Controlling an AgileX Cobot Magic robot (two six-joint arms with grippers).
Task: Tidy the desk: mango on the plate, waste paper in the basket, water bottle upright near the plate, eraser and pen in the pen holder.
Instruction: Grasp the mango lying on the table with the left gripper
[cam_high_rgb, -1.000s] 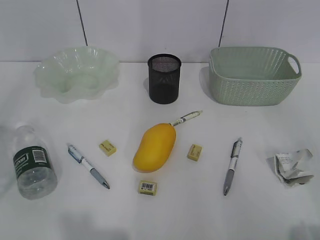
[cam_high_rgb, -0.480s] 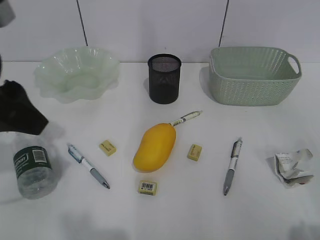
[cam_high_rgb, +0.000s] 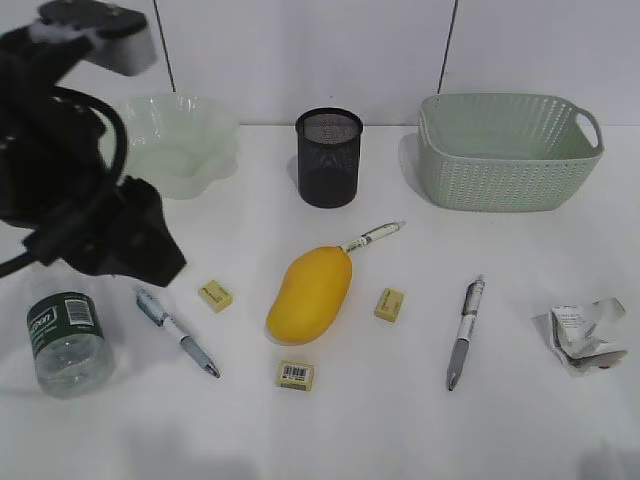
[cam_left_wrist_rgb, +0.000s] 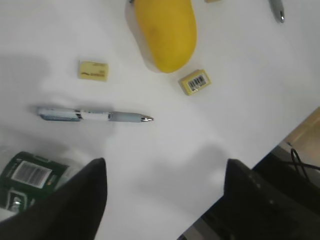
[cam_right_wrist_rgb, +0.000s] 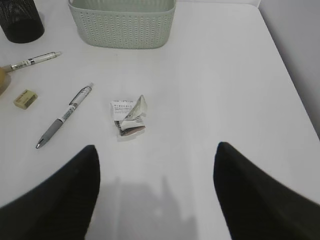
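Note:
The mango (cam_high_rgb: 310, 293) lies mid-desk, seen too in the left wrist view (cam_left_wrist_rgb: 167, 32). The water bottle (cam_high_rgb: 67, 340) lies on its side at front left. Three pens (cam_high_rgb: 177, 332) (cam_high_rgb: 374, 236) (cam_high_rgb: 465, 332) and three yellow erasers (cam_high_rgb: 215, 295) (cam_high_rgb: 390, 304) (cam_high_rgb: 296, 375) lie around the mango. The waste paper (cam_high_rgb: 587, 333) (cam_right_wrist_rgb: 128, 118) sits at right. The plate (cam_high_rgb: 185, 140), pen holder (cam_high_rgb: 329, 157) and basket (cam_high_rgb: 508, 150) stand at the back. My left gripper (cam_left_wrist_rgb: 165, 170) is open and empty above the bottle and left pen (cam_left_wrist_rgb: 95, 116). My right gripper (cam_right_wrist_rgb: 156, 150) is open, empty, short of the paper.
The left arm (cam_high_rgb: 90, 200) hangs over the left of the desk and hides part of the plate. The desk's front edge and a cable show in the left wrist view (cam_left_wrist_rgb: 295, 150). The desk's right edge (cam_right_wrist_rgb: 285, 65) runs past the paper.
The left arm has swung in from the left edge and is now lower, over the bottle and the plate. Nothing on the desk has moved.

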